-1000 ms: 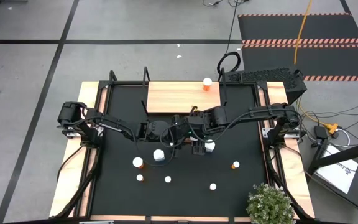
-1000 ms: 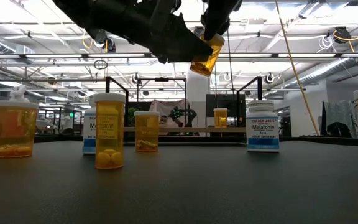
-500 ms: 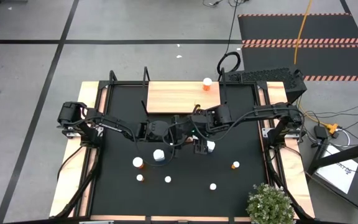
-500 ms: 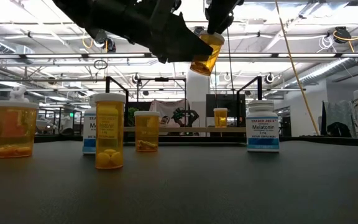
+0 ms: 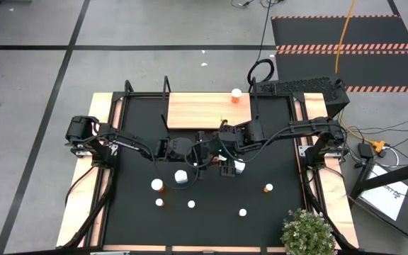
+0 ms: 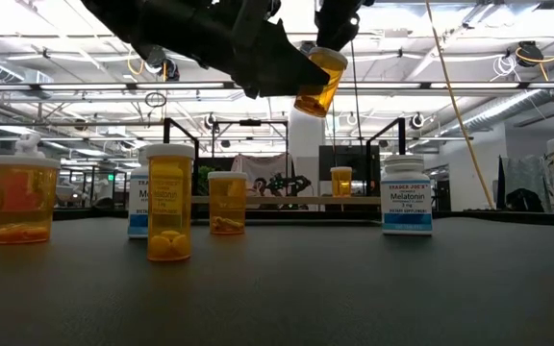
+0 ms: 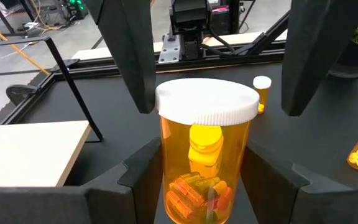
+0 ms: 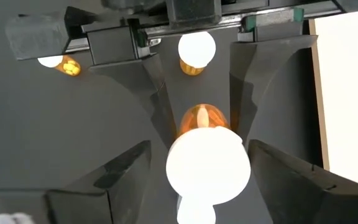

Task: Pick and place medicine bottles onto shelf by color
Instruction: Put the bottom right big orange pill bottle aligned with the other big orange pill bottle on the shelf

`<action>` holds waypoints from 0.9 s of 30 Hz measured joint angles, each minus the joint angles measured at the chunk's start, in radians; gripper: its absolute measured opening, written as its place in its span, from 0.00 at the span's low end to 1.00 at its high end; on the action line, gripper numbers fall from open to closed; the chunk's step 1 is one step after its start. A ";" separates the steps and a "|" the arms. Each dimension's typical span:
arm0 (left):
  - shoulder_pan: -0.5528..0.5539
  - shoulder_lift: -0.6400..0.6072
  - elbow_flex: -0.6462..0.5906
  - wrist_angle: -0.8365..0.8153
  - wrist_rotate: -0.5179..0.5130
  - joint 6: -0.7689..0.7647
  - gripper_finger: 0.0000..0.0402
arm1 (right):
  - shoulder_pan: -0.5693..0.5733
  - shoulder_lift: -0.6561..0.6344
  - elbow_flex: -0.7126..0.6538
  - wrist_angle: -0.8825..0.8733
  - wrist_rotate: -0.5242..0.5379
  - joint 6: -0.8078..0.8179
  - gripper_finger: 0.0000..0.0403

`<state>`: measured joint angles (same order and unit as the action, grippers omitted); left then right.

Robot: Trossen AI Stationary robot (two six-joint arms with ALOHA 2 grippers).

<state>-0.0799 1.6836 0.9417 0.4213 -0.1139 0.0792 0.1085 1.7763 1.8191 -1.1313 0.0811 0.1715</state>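
An orange medicine bottle (image 7: 204,155) with a white cap (image 8: 208,165) hangs above the table's middle, and my left gripper (image 7: 207,186) is shut on it. My right gripper (image 8: 207,180) reaches down from above, open, one finger on either side of the cap; whether a finger touches the cap I cannot tell. The light-wood shelf (image 5: 204,111) lies at the table's far edge with one orange bottle (image 5: 236,95) standing on its far right corner. Several more bottles stand on the black mat, orange ones (image 6: 169,202) and white ones (image 6: 407,197). My left gripper pinches the orange bottle's body (image 7: 173,186) between its two fingers, below the cap. The fingers come nearly level from the table's left, slanting a little downward. The bottle is lifted clear of the table, slightly tilted, cap up (image 6: 330,58).
Loose bottles stand on the mat toward the near edge (image 5: 158,185) (image 5: 181,176) (image 5: 268,188) (image 5: 243,212), one right below the grippers (image 5: 238,166). A potted plant (image 5: 307,232) stands at the near right corner. Black shelf uprights (image 5: 165,88) rise at the board's ends.
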 joint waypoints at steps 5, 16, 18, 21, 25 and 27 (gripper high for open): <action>0.000 0.000 0.000 0.000 0.000 -0.003 0.49 | 0.000 0.000 -0.027 0.007 -0.003 -0.001 0.65; -0.001 0.000 0.000 0.004 0.001 -0.003 0.49 | 0.002 0.001 -0.063 0.030 0.000 -0.001 0.55; -0.001 0.000 0.000 0.003 0.001 -0.003 0.49 | 0.002 0.001 -0.063 0.036 0.005 0.000 0.54; 0.000 0.000 0.000 0.004 0.000 -0.003 0.49 | 0.003 0.001 -0.063 0.048 0.021 0.005 0.55; 0.000 0.000 0.000 0.003 0.000 -0.003 0.49 | 0.003 0.001 -0.063 0.058 0.022 -0.001 0.57; 0.000 0.000 0.000 0.003 0.000 -0.003 0.49 | 0.003 0.001 -0.063 0.059 0.022 -0.003 0.58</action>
<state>-0.0799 1.6836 0.9417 0.4247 -0.1135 0.0766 0.1116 1.7771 1.7565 -1.0727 0.1032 0.1686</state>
